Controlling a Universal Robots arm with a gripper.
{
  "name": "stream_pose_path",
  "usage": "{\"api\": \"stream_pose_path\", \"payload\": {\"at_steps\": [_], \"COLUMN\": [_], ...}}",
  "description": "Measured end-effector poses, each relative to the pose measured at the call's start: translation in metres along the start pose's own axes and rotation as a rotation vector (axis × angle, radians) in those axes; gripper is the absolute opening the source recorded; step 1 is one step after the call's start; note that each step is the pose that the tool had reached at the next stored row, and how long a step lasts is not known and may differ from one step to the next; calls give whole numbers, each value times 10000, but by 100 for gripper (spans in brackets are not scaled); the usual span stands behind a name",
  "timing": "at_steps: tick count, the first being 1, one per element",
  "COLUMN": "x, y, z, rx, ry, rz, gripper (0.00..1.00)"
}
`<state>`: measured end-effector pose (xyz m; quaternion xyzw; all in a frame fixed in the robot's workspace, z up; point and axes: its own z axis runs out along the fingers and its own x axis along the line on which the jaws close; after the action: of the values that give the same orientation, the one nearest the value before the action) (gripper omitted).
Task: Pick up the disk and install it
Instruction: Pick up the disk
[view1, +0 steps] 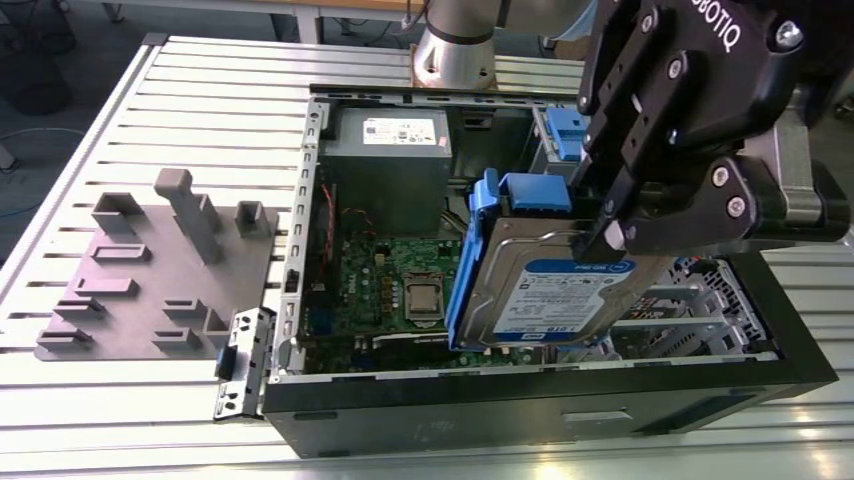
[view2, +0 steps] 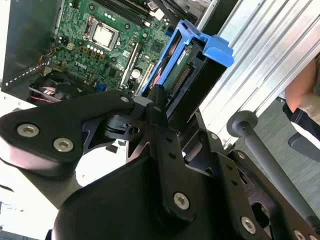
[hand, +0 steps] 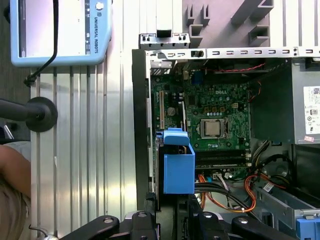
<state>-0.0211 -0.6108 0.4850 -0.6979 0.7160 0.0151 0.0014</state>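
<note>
The disk is a silver-grey hard drive with a white-and-blue label, in a blue plastic carrier. It hangs tilted, nearly on edge, above the exterior view's right half of the open computer case. My gripper is shut on its upper edge, fingers clamped on either face. In the second wrist view the disk sticks out beyond the gripper over the motherboard. In the first wrist view the blue carrier sits just past the gripper, beside the case wall.
Inside the case lie a green motherboard, a grey power-supply box and a metal drive cage. A grey fixture plate lies at the exterior view's left. A teach pendant and a person's arm are nearby.
</note>
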Motion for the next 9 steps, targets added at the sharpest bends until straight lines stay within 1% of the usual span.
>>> {"api": "stream_pose_path", "payload": {"at_steps": [3, 5, 9], "x": [5, 27, 35], "y": [0, -1, -1], "z": [0, -1, -1], "rx": [0, 0, 0], "ry": [1, 1, 1], "rz": [0, 0, 0], "gripper": [35, 35, 35]}}
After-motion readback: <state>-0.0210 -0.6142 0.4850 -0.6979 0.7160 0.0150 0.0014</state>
